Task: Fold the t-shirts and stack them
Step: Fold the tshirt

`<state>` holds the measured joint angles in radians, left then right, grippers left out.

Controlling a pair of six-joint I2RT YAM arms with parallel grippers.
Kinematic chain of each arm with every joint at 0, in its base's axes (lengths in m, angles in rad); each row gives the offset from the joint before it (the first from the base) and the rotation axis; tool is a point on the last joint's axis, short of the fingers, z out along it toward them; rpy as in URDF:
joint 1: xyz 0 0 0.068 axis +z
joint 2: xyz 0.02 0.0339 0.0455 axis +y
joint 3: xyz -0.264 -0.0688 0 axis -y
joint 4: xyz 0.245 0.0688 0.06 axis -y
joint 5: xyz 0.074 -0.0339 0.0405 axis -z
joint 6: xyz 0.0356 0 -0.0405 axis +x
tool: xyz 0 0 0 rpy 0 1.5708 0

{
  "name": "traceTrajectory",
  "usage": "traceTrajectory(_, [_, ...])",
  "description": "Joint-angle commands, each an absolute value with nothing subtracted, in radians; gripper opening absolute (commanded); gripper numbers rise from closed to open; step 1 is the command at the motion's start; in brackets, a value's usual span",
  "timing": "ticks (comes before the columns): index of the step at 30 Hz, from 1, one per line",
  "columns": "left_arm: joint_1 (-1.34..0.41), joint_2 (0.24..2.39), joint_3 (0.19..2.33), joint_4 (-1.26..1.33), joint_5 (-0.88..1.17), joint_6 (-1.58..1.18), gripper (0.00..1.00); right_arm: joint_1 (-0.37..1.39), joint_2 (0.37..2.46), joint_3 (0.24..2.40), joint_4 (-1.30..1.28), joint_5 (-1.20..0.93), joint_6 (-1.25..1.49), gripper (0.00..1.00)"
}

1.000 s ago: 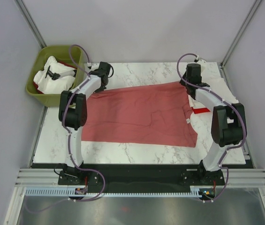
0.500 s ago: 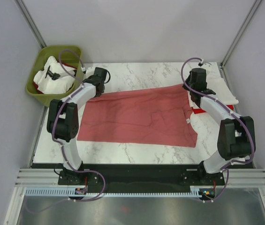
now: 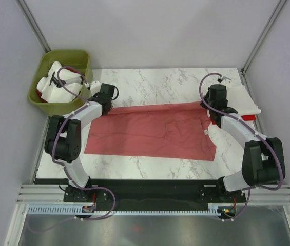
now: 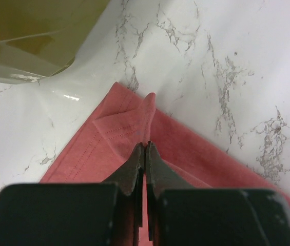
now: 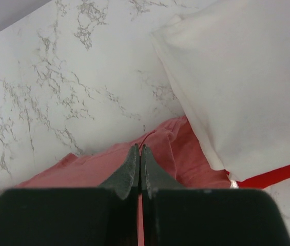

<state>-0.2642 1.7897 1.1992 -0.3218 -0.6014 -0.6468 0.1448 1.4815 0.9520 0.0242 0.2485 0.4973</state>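
The white marbled surface [image 3: 150, 77] fills the middle of the top view, and the dusty salmon-red t-shirt [image 3: 150, 130] lies spread across its centre with its far edge lifted by both hands, running from 9 o'clock to 3 o'clock with its neck end toward 3 o'clock. An olive-green bin [image 3: 57, 106] sits off the surface's corner at 10 o'clock with white cloth [image 3: 57, 87] heaped inside. At 2 o'clock a folded cream-white t-shirt [image 3: 245, 100] rests on the surface, just beside the salmon shirt's far right corner. The left hand [image 4: 145, 146] is at the shirt's far left corner, toward 10 o'clock and close to the bin. Its fingers are pressed together on a raised pinch of the salmon cloth, which stands up in a small ridge ahead of the tips in the left wrist view. The right hand [image 5: 139, 148] is at the far right corner, toward 2 o'clock. Its fingers are likewise clamped together on a fold of the salmon cloth, right next to the cream shirt's edge. A sliver of the bright red t-shirt [image 5: 278, 171] shows from under the cream one on its 5 o'clock side. A small white neck tag [image 3: 205, 132] lies at the salmon shirt's collar, toward 3 o'clock.
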Motion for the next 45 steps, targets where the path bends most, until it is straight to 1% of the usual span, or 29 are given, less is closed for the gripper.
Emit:
traceTrajectory(1, [-0.264, 1.701, 1.161, -0.207, -0.669, -0.704, 0.02, 0.152, 1.421, 0.908, 0.054, 0.273, 0.517, 0.00])
traceTrajectory(8, [-0.268, 1.629, 1.031, -0.069, -0.689, -0.703, 0.02, 0.160, 1.367, 0.829, 0.055, 0.288, 0.548, 0.00])
traceTrajectory(15, [-0.281, 1.611, 0.997, -0.046, -0.709, -0.709, 0.02, 0.164, 1.302, 0.759, 0.066, 0.285, 0.566, 0.00])
traceTrajectory(27, [-0.299, 1.528, 0.853, -0.003, -0.788, -0.781, 0.03, 0.166, 1.187, 0.652, 0.060, 0.281, 0.586, 0.00])
traceTrajectory(29, [-0.301, 1.511, 0.827, -0.003, -0.799, -0.804, 0.10, 0.166, 1.163, 0.617, 0.060, 0.278, 0.607, 0.01])
traceTrajectory(30, [-0.302, 1.503, 0.815, -0.003, -0.799, -0.813, 0.17, 0.167, 1.152, 0.603, 0.057, 0.279, 0.620, 0.03])
traceTrajectory(31, [-0.304, 1.482, 0.790, -0.005, -0.801, -0.831, 0.33, 0.166, 1.138, 0.586, 0.054, 0.282, 0.638, 0.11])
traceTrajectory(32, [-0.307, 1.467, 0.775, -0.003, -0.805, -0.845, 0.43, 0.169, 1.096, 0.545, 0.060, 0.287, 0.659, 0.18])
traceTrajectory(33, [-0.310, 1.445, 0.755, -0.003, -0.816, -0.865, 0.50, 0.170, 1.068, 0.517, 0.073, 0.287, 0.669, 0.27])
traceTrajectory(34, [-0.319, 1.395, 0.714, -0.006, -0.831, -0.902, 0.57, 0.169, 1.005, 0.490, 0.102, 0.291, 0.673, 0.38])
traceTrajectory(36, [-0.327, 1.336, 0.655, -0.005, -0.841, -0.929, 0.58, 0.175, 0.941, 0.419, 0.132, 0.296, 0.666, 0.44])
traceTrajectory(37, [-0.331, 1.310, 0.644, -0.003, -0.842, -0.933, 0.62, 0.173, 0.890, 0.404, 0.144, 0.298, 0.661, 0.47])
traceTrajectory(39, [-0.337, 1.246, 0.632, -0.006, -0.839, -0.913, 0.62, 0.176, 0.874, 0.397, 0.144, 0.282, 0.643, 0.47])
traceTrajectory(42, [-0.376, 1.198, 0.640, -0.014, -0.827, -0.893, 0.62, 0.182, 0.928, 0.445, 0.149, 0.215, 0.617, 0.49])
traceTrajectory(45, [-0.405, 1.232, 0.681, -0.031, -0.792, -0.859, 0.62, 0.212, 1.047, 0.515, 0.146, 0.181, 0.591, 0.52])
